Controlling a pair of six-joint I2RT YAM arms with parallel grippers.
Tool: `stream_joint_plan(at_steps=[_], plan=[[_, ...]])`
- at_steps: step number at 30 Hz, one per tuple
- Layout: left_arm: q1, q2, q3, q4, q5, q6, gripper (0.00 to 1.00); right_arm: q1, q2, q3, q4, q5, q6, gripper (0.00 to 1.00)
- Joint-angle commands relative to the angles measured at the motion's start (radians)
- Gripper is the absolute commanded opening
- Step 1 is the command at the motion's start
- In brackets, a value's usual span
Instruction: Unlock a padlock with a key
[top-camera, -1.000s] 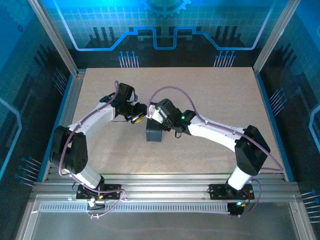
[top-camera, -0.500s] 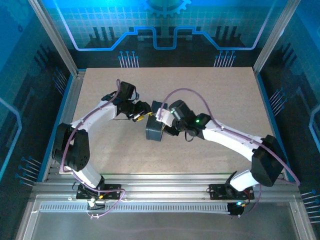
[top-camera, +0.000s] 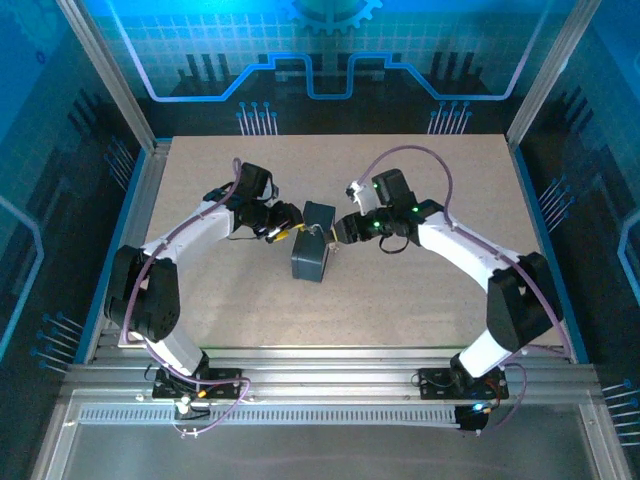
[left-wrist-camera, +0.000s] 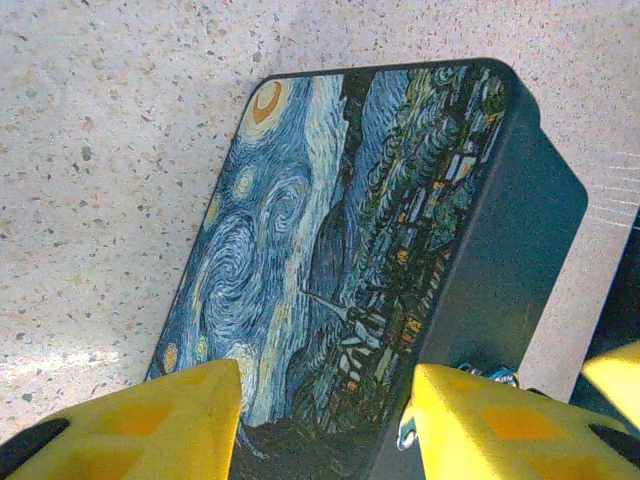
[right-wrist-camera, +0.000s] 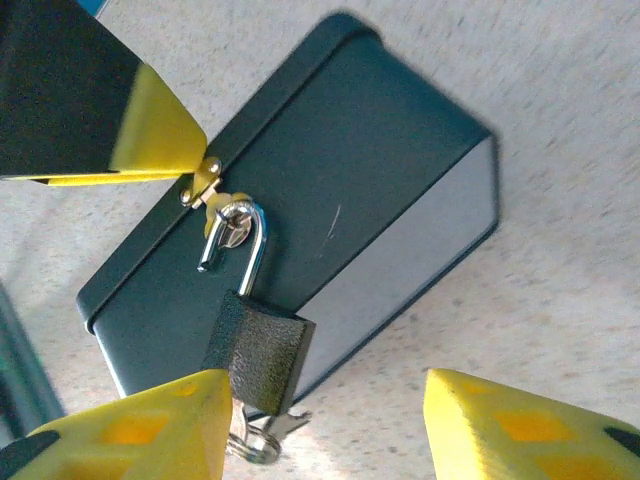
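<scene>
Midway across the table (top-camera: 400, 310), side by side: left gripper (top-camera: 288, 230), tin (top-camera: 312, 258), padlock (right-wrist-camera: 262, 350), right gripper (top-camera: 333, 234).
Left jaws roughly half apart, astride a corner of the swirl-painted tin, one finger (right-wrist-camera: 160, 130) touching its hasp (right-wrist-camera: 205, 183); grip or not, impossible to tell. Padlock hung by its shackle (right-wrist-camera: 258, 240) from that hasp on the tin's right face, key (right-wrist-camera: 262, 438) at the body's bottom end. Right jaws about half apart, holding nothing, one finger (right-wrist-camera: 140, 430) just beside the padlock body.
</scene>
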Motion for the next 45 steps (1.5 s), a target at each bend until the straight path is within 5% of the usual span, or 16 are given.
stream_joint_plan(at_steps=[1,19,25,32,38,45], plan=[[0.002,0.027,-0.009,-0.030,-0.049,-0.008,0.49,0.002,0.035,0.023,0.059,-0.115,0.145,0.54],[0.002,0.006,-0.032,-0.018,-0.061,-0.035,0.49,0.010,0.100,0.009,0.095,-0.274,0.225,0.37],[0.002,-0.004,-0.038,-0.016,-0.077,-0.052,0.49,0.021,0.097,0.009,0.059,-0.250,0.215,0.22],[0.002,-0.016,-0.041,-0.016,-0.088,-0.062,0.48,0.049,0.080,-0.020,0.062,-0.189,0.248,0.45],[0.000,-0.016,-0.046,-0.017,-0.091,-0.060,0.48,0.091,0.077,0.008,0.018,-0.112,0.242,0.47],[-0.001,-0.028,-0.052,-0.021,-0.103,-0.054,0.48,0.096,0.109,0.014,0.029,-0.081,0.299,0.20]])
